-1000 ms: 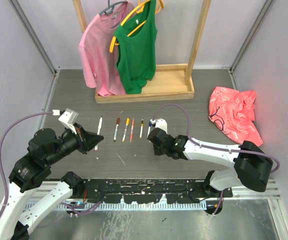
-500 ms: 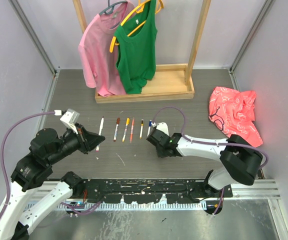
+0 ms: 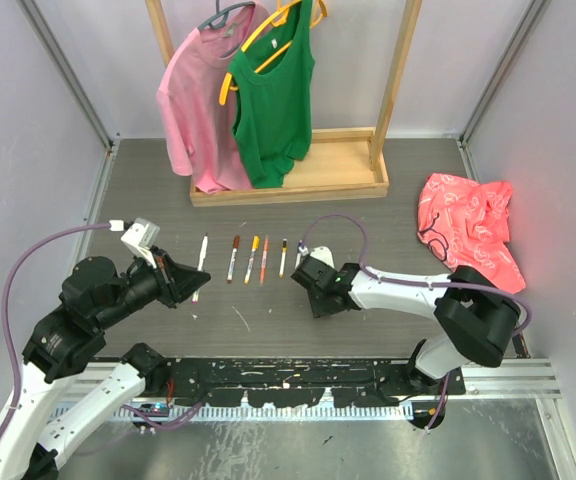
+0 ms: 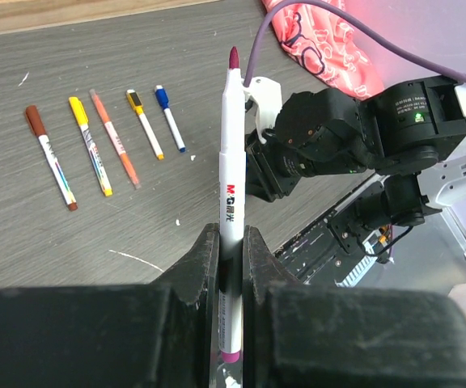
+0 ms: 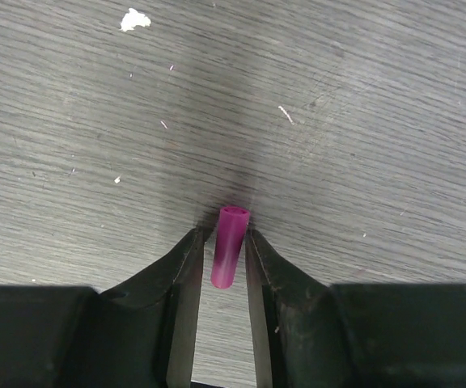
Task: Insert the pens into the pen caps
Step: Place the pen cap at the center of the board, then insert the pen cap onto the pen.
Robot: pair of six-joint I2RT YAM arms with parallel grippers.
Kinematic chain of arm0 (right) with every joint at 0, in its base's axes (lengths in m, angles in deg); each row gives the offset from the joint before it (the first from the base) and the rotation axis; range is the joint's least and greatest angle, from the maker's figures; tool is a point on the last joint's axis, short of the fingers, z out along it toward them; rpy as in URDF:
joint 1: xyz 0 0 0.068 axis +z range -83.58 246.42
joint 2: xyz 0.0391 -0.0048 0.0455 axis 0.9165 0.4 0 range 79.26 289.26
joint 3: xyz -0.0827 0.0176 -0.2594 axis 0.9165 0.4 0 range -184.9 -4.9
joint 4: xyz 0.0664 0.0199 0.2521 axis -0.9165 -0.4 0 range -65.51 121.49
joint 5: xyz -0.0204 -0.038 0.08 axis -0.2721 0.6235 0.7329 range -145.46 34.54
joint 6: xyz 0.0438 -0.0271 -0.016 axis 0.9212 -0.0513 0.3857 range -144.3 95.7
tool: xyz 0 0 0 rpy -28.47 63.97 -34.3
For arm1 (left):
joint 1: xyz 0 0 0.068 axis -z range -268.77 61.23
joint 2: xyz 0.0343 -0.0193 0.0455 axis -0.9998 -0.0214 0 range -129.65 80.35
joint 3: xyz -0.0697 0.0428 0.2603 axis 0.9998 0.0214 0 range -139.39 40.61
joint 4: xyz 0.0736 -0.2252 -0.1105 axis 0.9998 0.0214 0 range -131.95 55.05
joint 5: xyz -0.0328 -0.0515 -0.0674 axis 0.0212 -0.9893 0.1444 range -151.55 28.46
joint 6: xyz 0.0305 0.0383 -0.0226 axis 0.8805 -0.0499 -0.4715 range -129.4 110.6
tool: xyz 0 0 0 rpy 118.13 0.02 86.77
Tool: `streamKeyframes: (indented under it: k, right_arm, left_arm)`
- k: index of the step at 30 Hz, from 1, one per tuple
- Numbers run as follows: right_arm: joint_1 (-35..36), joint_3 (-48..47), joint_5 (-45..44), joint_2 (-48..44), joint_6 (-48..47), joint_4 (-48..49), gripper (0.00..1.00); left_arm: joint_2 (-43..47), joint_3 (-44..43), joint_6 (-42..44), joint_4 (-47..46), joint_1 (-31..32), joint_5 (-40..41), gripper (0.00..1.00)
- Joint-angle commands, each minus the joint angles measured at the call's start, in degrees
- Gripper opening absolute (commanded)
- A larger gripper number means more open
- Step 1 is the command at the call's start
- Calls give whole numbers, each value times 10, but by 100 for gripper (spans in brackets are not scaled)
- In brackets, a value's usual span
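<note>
Shifted a touch toward the left of the overhead frame over the past second, my right arm [image 3: 398, 290] now has its elbow folded closer in. Its black wrist sits low over the grey table [image 3: 268, 325], just below the right end of the pen row. My left arm [image 3: 78, 310] has barely stirred.

At lower centre of its wrist view, my left gripper [image 4: 231, 234] is clamped tight on a white-barrelled pen [image 4: 231, 153]. The jaws press the barrel near its magenta tail, and the uncapped dark-red tip points up the frame past the right arm's wrist.

At bottom centre of its own view, my right gripper [image 5: 225, 236] is closing on a magenta pen cap [image 5: 228, 259] between its fingertips. The jaws are still a little wider than the cap, and the cap's open mouth faces the tabletop beyond (whether it touches the surface I cannot tell).

Five more pens lie side by side, apart from one another, in the upper left of the left wrist view: a brown pen [image 4: 51, 158], a yellow pen [image 4: 90, 145], an orange pen [image 4: 113, 137], a shorter yellow-and-black pen [image 4: 144, 123] and a shorter blue pen [image 4: 169, 118].

Overhead, a wooden rack [image 3: 288, 187] at top centre carries a pink shirt [image 3: 198, 110] and a green vest [image 3: 273, 100] on hangers. A red patterned cloth [image 3: 468, 230] lies crumpled at the right.
</note>
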Motion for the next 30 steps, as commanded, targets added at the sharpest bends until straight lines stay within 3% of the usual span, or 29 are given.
streamKeyframes:
  k: [1, 12, 24, 30]
  right_arm:
    - [0, -12, 22, 16, -13, -20, 33]
    - [-7, -14, 20, 19, -21, -13, 12]
    - [-8, -8, 2, -183, -37, 77, 0]
    - [-7, 16, 10, -282, -6, 225, 0]
  left_arm:
    - [2, 3, -5, -42, -2, -7, 0]
    - [11, 12, -2, -37, -2, 0, 0]
    - [10, 50, -9, -94, -2, -58, 0]
    - [-9, 83, -5, -157, -2, -121, 0]
